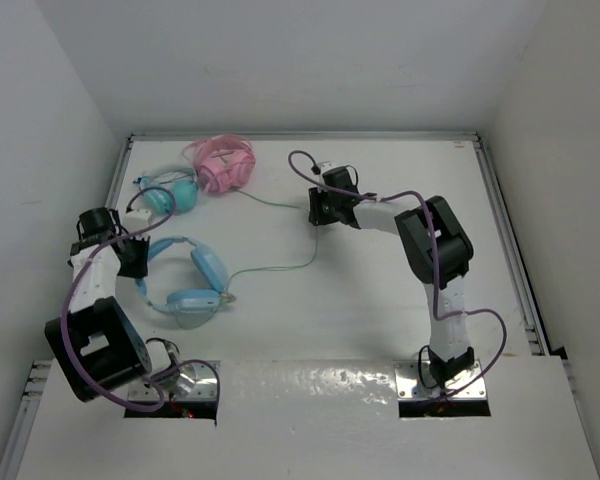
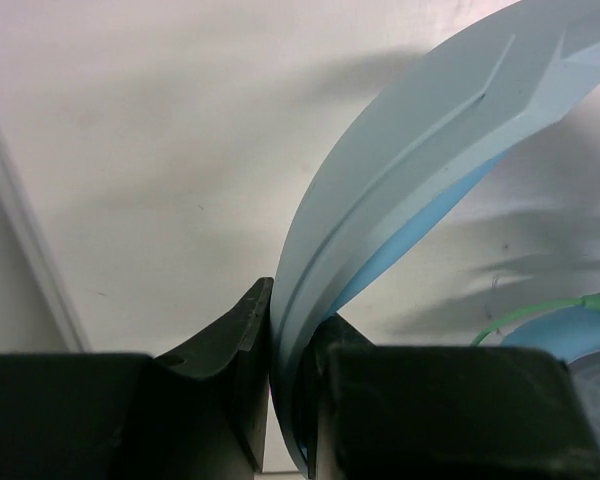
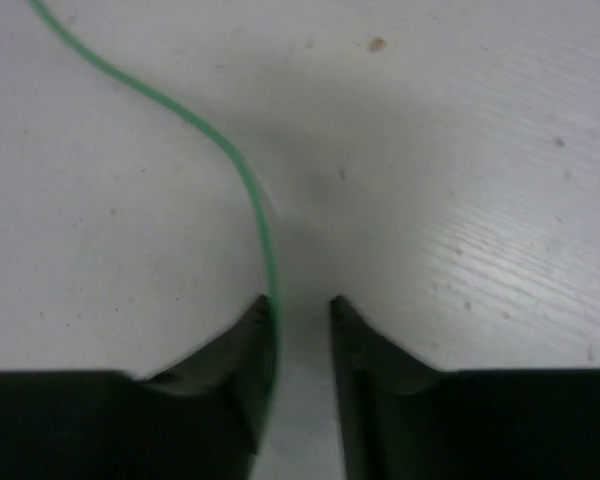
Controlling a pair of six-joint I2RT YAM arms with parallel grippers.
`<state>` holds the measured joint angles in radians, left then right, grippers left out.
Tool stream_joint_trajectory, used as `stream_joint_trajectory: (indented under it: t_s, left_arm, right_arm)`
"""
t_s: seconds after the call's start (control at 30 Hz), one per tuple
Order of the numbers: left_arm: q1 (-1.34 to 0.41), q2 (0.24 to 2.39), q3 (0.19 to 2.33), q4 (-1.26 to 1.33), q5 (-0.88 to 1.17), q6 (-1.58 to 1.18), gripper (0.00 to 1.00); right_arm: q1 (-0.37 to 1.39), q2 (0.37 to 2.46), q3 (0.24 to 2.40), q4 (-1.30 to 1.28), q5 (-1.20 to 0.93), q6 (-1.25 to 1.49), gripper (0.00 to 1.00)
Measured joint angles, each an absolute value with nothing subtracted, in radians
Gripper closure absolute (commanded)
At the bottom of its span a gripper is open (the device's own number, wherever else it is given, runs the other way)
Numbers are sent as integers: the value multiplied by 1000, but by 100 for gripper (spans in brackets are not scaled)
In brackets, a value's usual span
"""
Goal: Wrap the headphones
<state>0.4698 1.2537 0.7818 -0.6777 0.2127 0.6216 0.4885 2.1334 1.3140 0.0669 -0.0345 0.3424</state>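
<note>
The left arm (image 1: 90, 300) is folded back over its base at the near left corner, forearm raised toward the left wall and wrist turned inward. The left gripper (image 2: 288, 335) is clamped on the wide headband of the large light-blue over-ear headphones (image 1: 208, 268), the band's thin edge squeezed between the two black fingers (image 2: 242, 345). These headphones lie on the left half of the table, just right of that gripper, with the band arching left and the two oval earcups stacked close together toward the centre.

Behind them, near the far left edge, sit smaller teal headphones (image 1: 172, 195), and just to their right pink headphones (image 1: 225, 165).

A thin pale-green cable (image 1: 280, 267) runs from the light-blue earcups rightward across the table and rises to the right gripper (image 3: 302, 310). The right arm (image 1: 435, 245) stands up from its base, bends at the elbow and reaches left toward the table's middle. Its jaws stand a little apart; the cable passes between them, lying against one finger, not pinched.

The table (image 1: 380, 300) is white and faintly speckled, boxed in by plain white walls (image 1: 280, 60), with a metal rail (image 1: 505, 240) along its right edge.
</note>
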Motion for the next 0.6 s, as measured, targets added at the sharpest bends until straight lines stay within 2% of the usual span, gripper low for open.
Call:
stream_joint_trajectory:
  t_s: [0.1, 0.33, 0.6]
  left_arm:
    - [466, 1223, 834, -682, 244, 614, 100]
    - [451, 1187, 918, -737, 325, 604, 100]
    - [385, 1267, 1100, -774, 405, 568, 100]
  right_arm:
    - [499, 2128, 1298, 65, -77, 350, 100]
    - [507, 1965, 1107, -8, -41, 384, 100]
    - [508, 1579, 774, -173, 65, 482, 100]
